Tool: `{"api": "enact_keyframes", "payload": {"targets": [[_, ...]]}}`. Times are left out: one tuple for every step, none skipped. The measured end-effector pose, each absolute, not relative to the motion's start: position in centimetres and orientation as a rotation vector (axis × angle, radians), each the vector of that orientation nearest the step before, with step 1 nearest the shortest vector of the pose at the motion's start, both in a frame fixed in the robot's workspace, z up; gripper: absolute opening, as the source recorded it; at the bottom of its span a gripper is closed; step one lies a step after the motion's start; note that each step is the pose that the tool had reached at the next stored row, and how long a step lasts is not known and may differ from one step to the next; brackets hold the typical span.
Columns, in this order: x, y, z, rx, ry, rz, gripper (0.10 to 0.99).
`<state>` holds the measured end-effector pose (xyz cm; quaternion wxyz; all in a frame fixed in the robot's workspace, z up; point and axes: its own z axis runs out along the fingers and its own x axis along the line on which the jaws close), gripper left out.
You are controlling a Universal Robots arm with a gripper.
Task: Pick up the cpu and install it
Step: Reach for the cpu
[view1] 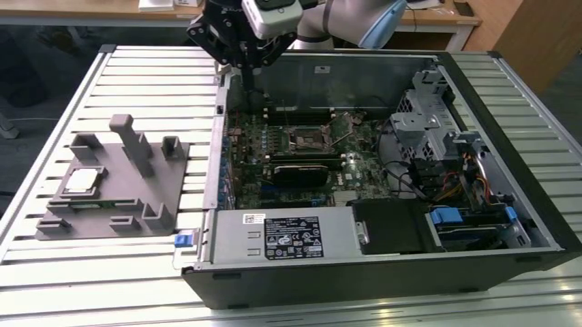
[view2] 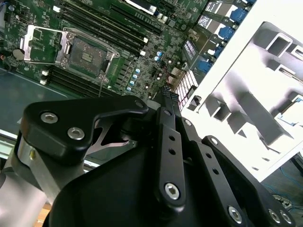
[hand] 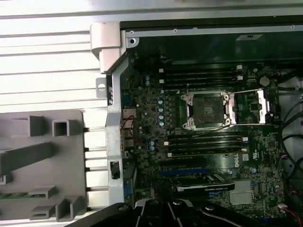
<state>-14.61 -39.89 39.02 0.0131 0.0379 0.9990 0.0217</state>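
The cpu (view1: 82,180), a small silver square, lies flat on the grey plastic tray (view1: 136,204) at the exterior view's left, outside the computer case. My gripper (view1: 247,87) hangs high over the case's far left wall, between the tray and the motherboard socket (view1: 304,139). Its fingers (view2: 168,92) meet at the tip, shut with nothing between them. The socket (hand: 208,109) stands bare, its metal load plate (hand: 262,106) folded open beside it. It is also seen in the second wrist view, socket (view2: 85,52).
The open black computer case (view1: 382,272) lies on a slatted metal table (view1: 146,75). Inside are the drive cage (view1: 437,129), cables and the power supply (view1: 282,235). Upright grey posts (view1: 127,139) rise from the tray. Memory slots (hand: 199,75) flank the socket.
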Motion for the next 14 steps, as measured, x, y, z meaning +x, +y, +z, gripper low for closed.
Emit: {"api": "enact_keyframes", "payload": {"targets": [[-14.63,-39.89,39.02,0.118,3.112,0.068,0.106],[-14.65,-39.89,39.02,0.118,3.112,0.068,0.106],[-14.67,-39.89,39.02,0.118,3.112,0.068,0.106],[-14.69,-39.89,39.02,0.118,3.113,0.068,0.106],[-14.71,-39.89,39.02,0.118,3.113,0.068,0.106],[-14.73,-39.89,39.02,0.118,3.113,0.068,0.106],[-14.76,-39.89,39.01,0.118,3.112,0.068,0.106],[-14.78,-39.89,39.01,0.118,3.112,0.068,0.106],[-14.82,-39.89,39.01,0.118,3.112,0.068,0.106],[-14.85,-39.89,39.01,0.118,3.112,0.068,0.106],[-14.88,-39.89,39.00,0.118,3.112,0.068,0.106],[-14.91,-39.89,39.00,0.118,3.112,0.068,0.106],[-14.95,-39.89,39.00,0.118,3.113,0.068,0.106],[-14.98,-39.89,39.00,0.118,3.113,0.068,0.106]]}}
